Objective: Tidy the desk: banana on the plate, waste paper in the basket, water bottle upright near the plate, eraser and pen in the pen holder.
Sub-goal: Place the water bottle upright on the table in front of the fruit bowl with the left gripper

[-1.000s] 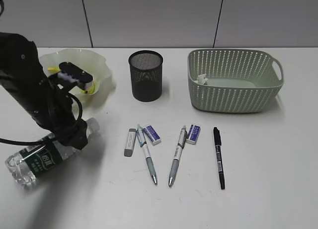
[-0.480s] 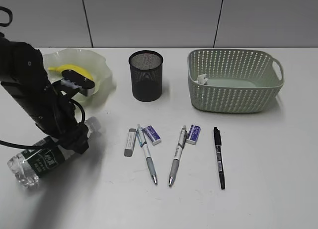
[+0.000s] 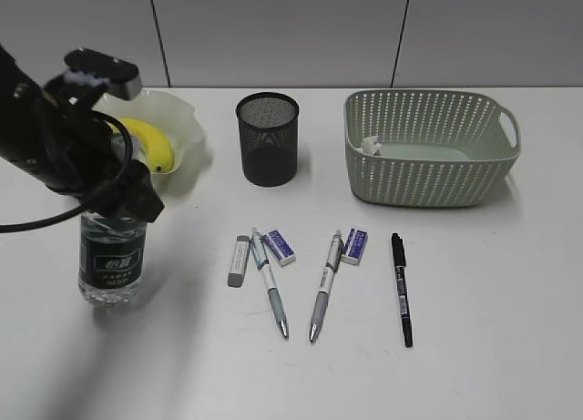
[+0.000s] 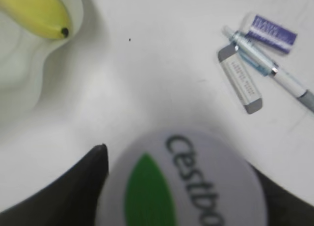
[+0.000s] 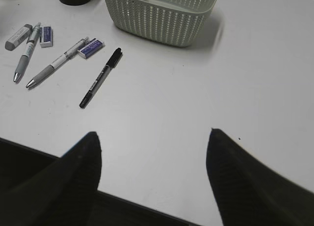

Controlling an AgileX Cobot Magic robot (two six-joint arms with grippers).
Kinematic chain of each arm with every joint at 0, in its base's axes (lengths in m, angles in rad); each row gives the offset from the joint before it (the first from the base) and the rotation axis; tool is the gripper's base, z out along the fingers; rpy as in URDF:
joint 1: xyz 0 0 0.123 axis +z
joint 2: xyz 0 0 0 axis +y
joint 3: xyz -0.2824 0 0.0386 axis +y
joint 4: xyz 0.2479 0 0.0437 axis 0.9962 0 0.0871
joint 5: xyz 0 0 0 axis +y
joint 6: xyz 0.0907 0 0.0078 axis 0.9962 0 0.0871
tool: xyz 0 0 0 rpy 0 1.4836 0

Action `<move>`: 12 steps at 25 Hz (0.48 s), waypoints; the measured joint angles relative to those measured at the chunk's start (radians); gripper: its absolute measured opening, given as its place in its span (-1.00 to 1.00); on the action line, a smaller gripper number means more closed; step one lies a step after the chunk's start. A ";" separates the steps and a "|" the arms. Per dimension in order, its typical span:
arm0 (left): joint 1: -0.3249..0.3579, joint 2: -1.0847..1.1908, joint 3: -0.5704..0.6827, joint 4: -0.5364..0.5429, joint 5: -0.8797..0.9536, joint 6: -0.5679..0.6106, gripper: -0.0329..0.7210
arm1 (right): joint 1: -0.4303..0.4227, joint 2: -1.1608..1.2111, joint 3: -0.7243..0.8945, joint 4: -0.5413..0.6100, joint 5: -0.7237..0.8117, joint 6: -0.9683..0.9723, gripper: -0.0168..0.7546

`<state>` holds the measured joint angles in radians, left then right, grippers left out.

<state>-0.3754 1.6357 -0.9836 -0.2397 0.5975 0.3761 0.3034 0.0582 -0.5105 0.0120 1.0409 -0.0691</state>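
Note:
The water bottle (image 3: 112, 256) stands upright on the desk (image 3: 492, 292), just in front of the plate (image 3: 187, 119). My left gripper (image 3: 117, 204) is shut on its neck; in the left wrist view the white cap (image 4: 186, 182) fills the gap between the fingers. The banana (image 3: 150, 145) lies in the plate. The waste paper (image 3: 370, 145) sits inside the basket (image 3: 428, 151). The pen holder (image 3: 268, 138) stands between plate and basket. Three erasers (image 3: 238, 260) and three pens (image 3: 269, 283) lie in front of it. My right gripper (image 5: 153, 135) hangs open over the desk's near edge.
A black marker (image 3: 401, 288) is the rightmost pen, in front of the basket. The purple-and-white erasers (image 3: 280, 245) lie beside the pens' tops. The dark drop past the desk edge (image 5: 29, 162) shows under the right gripper.
The bottle lay on its side at the front left; my left gripper has swung it up onto its base. The arm rose and still covers part of the banana.

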 joint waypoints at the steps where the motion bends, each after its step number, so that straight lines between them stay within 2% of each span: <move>1: 0.000 -0.035 0.013 -0.016 -0.009 0.000 0.40 | 0.000 0.000 0.000 0.000 0.000 0.000 0.41; 7: 0.000 -0.287 0.203 -0.036 -0.114 0.000 0.40 | 0.000 0.000 0.000 0.000 0.000 0.000 0.41; 12: 0.000 -0.443 0.423 -0.086 -0.444 -0.007 0.40 | 0.000 0.000 0.000 0.000 0.000 0.000 0.41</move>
<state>-0.3754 1.1928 -0.5610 -0.3256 0.1537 0.3687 0.3034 0.0582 -0.5105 0.0120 1.0409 -0.0691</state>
